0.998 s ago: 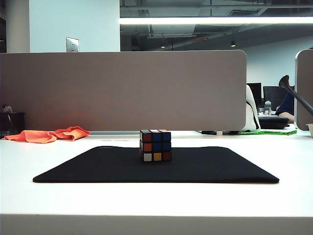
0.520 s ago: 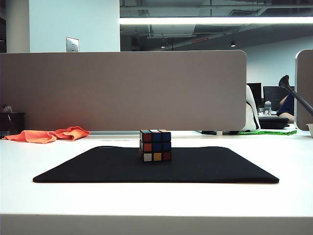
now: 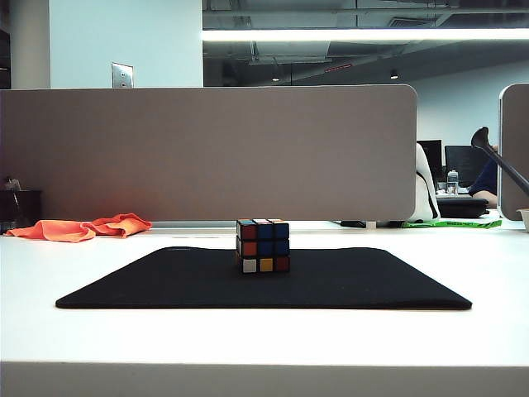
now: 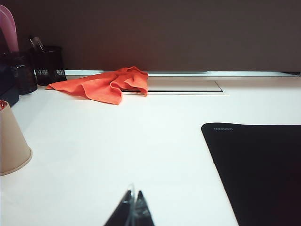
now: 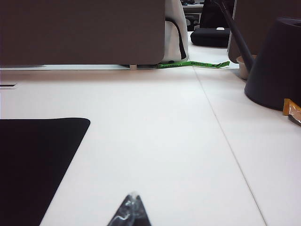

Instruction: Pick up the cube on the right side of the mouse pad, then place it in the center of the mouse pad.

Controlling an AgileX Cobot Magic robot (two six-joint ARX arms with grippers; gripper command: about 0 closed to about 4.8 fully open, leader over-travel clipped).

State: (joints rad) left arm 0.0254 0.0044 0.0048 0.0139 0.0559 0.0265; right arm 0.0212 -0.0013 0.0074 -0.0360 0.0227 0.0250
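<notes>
White office desk [image 3: 264, 335], low and level to the exterior camera. Nearest, in the wrist views: left gripper [image 4: 133, 212] with fingertips pinched together, empty, low over the desk off the left edge of the mouse pad [image 3: 165, 285]; right gripper [image 5: 131, 213] likewise closed on nothing, off the pad's right edge. Both well apart from the cube [image 3: 263, 246] and out of the exterior view, probably parked.

Further in, flat black pad, then the cube upright on it, about midway across and midway between the near and far edges. Judged as placed, not waiting at the right side. Black frame; red, blue, orange, white and yellow stickers showing, scrambled, edges square to the pad.

Beyond, crumpled orange cloth [image 3: 83, 227] at far left, then grey partition [image 3: 207, 149].
</notes>
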